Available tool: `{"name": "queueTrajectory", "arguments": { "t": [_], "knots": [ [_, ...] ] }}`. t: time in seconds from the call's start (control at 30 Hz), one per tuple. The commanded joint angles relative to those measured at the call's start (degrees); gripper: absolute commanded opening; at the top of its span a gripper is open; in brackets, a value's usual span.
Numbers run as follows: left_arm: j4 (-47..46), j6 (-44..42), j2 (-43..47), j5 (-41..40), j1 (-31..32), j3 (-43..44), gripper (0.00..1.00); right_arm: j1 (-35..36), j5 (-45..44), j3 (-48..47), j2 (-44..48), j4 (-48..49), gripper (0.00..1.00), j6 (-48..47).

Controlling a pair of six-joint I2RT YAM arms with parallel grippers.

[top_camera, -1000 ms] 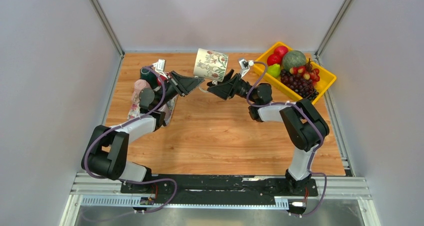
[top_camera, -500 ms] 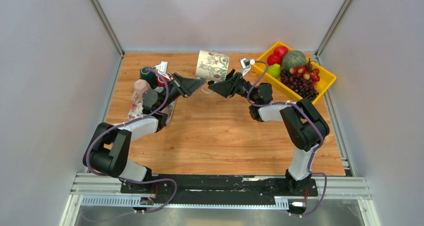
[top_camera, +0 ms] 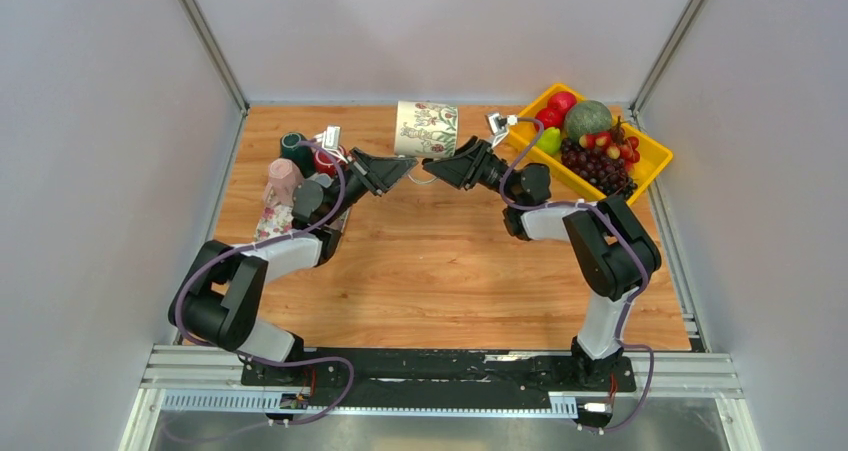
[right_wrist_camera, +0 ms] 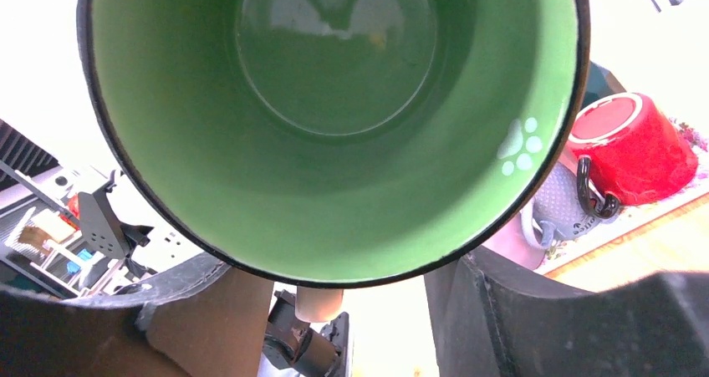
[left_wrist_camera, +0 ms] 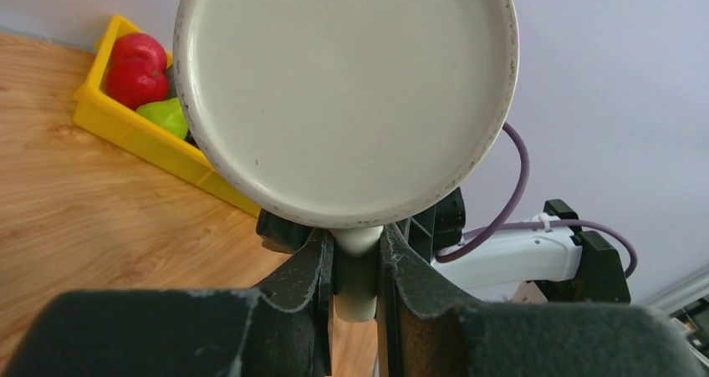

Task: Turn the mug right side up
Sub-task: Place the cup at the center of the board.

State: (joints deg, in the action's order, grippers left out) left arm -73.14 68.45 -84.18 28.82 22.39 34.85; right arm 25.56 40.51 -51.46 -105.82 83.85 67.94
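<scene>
The mug [top_camera: 427,129] is cream with a floral print and a green inside. It hangs in the air on its side above the table's back middle. My left gripper [top_camera: 403,169] is shut on its handle [left_wrist_camera: 358,268]; the left wrist view shows the mug's cream base [left_wrist_camera: 344,93] facing it. My right gripper [top_camera: 438,163] is open just right of the handle, facing the mug's mouth. The right wrist view shows the green inside [right_wrist_camera: 330,118], with the fingers [right_wrist_camera: 502,310] wide apart on either side of the lower rim.
A yellow tray [top_camera: 652,157] of fruit stands at the back right, also in the left wrist view [left_wrist_camera: 125,130]. At the back left a dark green mug [top_camera: 292,146], a red mug [top_camera: 325,159] and a pink mug [top_camera: 283,179] sit on a floral cloth.
The left gripper has shifted right with the mug, which has turned closer to level. The right gripper has moved back and right, closer under the mug's rim.
</scene>
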Motion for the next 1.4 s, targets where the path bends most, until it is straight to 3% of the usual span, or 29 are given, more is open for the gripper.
{"name": "queueTrajectory", "arguments": {
  "t": [0.0,0.33,0.6,0.9,1.07,1.37],
  "knots": [
    [-7.6,-2.4,0.2,4.6,1.8,-0.1,0.00,-1.9,-6.1,-1.6,0.4,15.5,0.62,2.8],
    [-6.8,-3.5,-0.6,4.6,2.7,-0.6,0.00,-3.0,-7.0,-1.1,0.5,15.6,0.46,3.7],
    [-6.4,-4.3,-0.8,4.8,3.3,-0.9,0.00,-3.3,-7.4,-1.1,0.8,15.6,0.44,5.0],
    [-5.8,-4.7,-1.4,4.9,4.0,-0.8,0.00,-3.3,-6.1,-2.1,0.4,15.6,0.24,6.0],
    [-5.8,-4.7,-1.2,4.9,4.0,-0.9,0.00,-3.3,-5.9,-2.5,0.5,15.6,0.02,6.2],
    [-5.3,-4.8,-1.2,4.9,4.0,-0.8,0.00,-3.3,-5.6,-1.7,1.7,15.6,0.00,4.0]
  ]
}}
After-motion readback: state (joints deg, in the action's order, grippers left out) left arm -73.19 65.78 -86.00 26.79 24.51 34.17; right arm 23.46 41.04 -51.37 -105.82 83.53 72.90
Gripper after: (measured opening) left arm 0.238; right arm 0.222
